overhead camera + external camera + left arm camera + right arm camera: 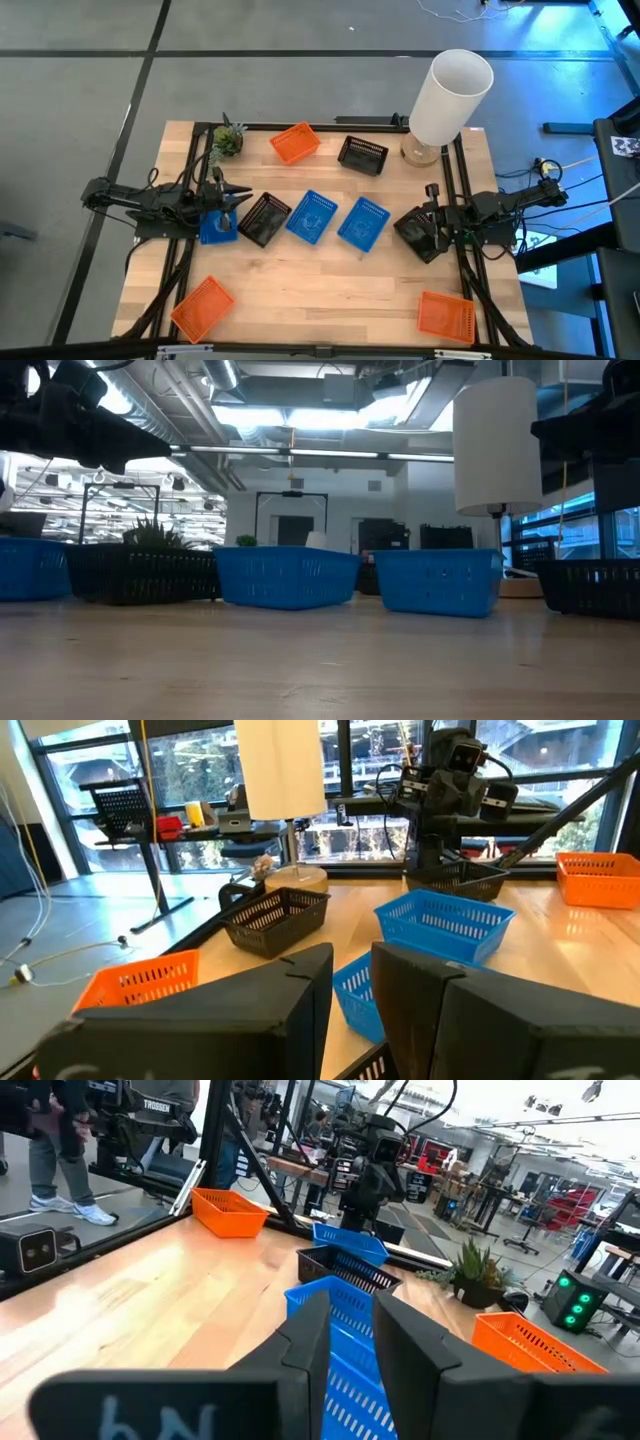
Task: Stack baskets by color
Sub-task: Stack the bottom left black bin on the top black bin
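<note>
Sorting had not begun; no basket was stacked. Three blue baskets lay across the tabletop's centre, three orange baskets at twelve, seven and five o'clock, black baskets between them. The left pincer hovered at nine o'clock, narrowly parted and empty; the right pincer waited likewise at three o'clock. Next move, probably: lower the left pincer onto the blue basket beneath it.
</note>
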`<state>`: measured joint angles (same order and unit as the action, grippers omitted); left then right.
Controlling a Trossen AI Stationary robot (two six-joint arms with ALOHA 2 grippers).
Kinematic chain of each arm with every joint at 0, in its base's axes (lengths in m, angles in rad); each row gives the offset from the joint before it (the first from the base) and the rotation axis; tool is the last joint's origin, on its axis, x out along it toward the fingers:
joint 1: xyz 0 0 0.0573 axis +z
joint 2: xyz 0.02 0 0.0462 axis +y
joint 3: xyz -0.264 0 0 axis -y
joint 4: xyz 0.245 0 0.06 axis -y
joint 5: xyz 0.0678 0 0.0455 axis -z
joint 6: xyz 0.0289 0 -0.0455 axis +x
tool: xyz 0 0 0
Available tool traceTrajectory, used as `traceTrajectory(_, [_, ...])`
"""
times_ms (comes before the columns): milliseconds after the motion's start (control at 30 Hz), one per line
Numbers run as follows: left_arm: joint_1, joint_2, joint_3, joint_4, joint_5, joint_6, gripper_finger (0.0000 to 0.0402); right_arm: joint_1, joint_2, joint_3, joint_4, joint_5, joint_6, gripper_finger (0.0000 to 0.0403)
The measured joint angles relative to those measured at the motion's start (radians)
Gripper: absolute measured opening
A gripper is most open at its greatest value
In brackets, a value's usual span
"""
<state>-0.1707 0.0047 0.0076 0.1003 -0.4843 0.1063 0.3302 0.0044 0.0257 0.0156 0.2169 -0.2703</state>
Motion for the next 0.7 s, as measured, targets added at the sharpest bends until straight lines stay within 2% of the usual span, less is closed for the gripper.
traceTrajectory(100, [0.0,0.0,0.007,0.039,-0.003,-0.007,0.0065,0.0,0.0,0.0,0.047,0.0,0.003,0.0078])
traceTrajectory(233, [-0.001,0.016,0.092,0.034,0.105,0.007,0.0065,0.0,0.0,0.0,0.153,0.002,0.001,0.0078])
traceTrajectory(333, [0.0,0.077,0.209,-0.082,0.104,0.001,0.0065,0.0,0.001,0.028,0.16,0.034,0.0,0.0078])
traceTrajectory(533, [0.0,0.374,0.497,-0.36,0.071,-0.038,0.0065,0.0,0.045,0.181,0.038,0.098,-0.003,0.0078])
traceTrajectory(700, [0.0,0.669,0.741,-0.652,0.049,-0.255,0.0065,0.0,0.187,0.364,-0.138,0.106,0.007,0.0078])
